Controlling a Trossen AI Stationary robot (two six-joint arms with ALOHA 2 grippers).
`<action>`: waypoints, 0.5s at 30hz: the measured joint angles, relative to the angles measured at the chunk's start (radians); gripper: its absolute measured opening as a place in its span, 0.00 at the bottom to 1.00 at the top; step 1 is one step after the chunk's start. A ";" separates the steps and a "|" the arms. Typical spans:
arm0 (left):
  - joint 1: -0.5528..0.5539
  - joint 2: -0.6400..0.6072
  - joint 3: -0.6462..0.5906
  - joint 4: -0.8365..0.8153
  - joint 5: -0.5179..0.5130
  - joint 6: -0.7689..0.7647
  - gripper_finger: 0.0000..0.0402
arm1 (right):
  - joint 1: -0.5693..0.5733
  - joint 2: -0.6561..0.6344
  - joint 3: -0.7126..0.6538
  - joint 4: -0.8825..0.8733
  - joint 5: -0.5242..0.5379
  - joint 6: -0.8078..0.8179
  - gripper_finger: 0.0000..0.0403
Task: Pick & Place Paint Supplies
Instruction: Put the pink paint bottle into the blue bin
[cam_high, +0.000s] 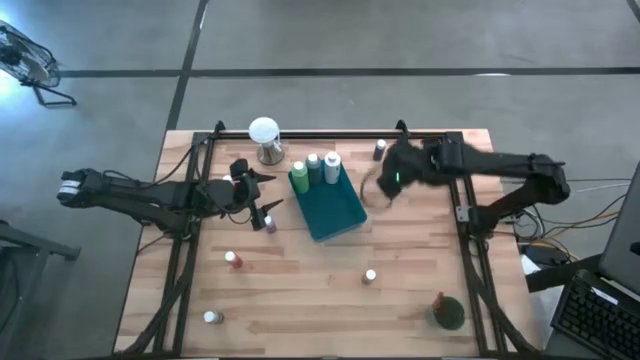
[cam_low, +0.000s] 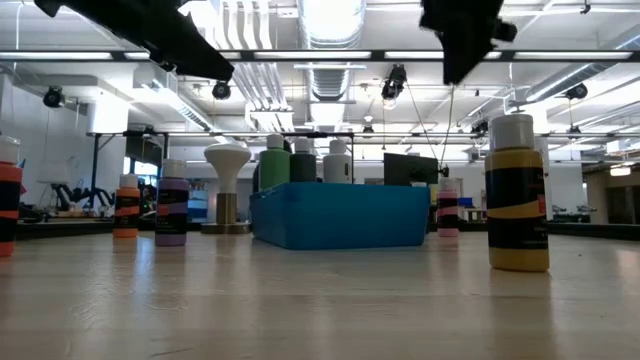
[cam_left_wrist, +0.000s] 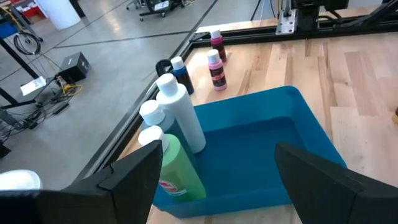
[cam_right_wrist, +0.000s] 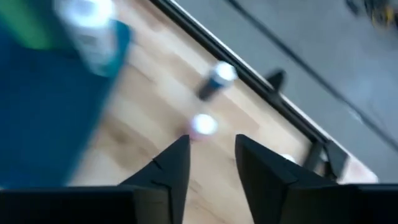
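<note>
The teal tray (cam_high: 335, 212) lies mid-table with a green bottle (cam_left_wrist: 177, 168), a dark grey bottle and a white bottle (cam_left_wrist: 180, 115) standing upright at its far end. Other small white-capped bottles stand loose on the wood: purple (cam_high: 270, 224), red (cam_high: 233, 260), white (cam_high: 212, 317), yellow (cam_low: 517, 200), and a dark one (cam_high: 379, 150) near the far rail. My left gripper (cam_high: 268, 192) hovers open just left of the tray, pointing at it (cam_left_wrist: 219, 149). My right gripper (cam_high: 380, 190) hangs blurred above the table right of the tray's far end, its fingers apart (cam_right_wrist: 211, 146) with nothing between them.
A white globe on a metal base (cam_high: 264, 138) stands at the far edge, left of the tray. A round dark green object (cam_high: 447, 313) sits at the near right. Black rails (cam_high: 330, 133) frame the table. Bare wood lies between the tray and the near edge.
</note>
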 joint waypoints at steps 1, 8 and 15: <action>0.000 0.000 0.000 0.000 0.000 0.000 0.78 | -0.054 -0.007 -0.003 -0.005 -0.029 -0.028 0.33; 0.000 0.000 0.000 0.005 0.000 -0.041 0.78 | -0.422 -0.027 -0.039 -0.001 -0.226 -0.118 0.46; 0.000 0.000 0.000 0.013 0.000 -0.040 0.78 | -0.653 -0.010 -0.126 0.035 -0.306 -0.168 0.50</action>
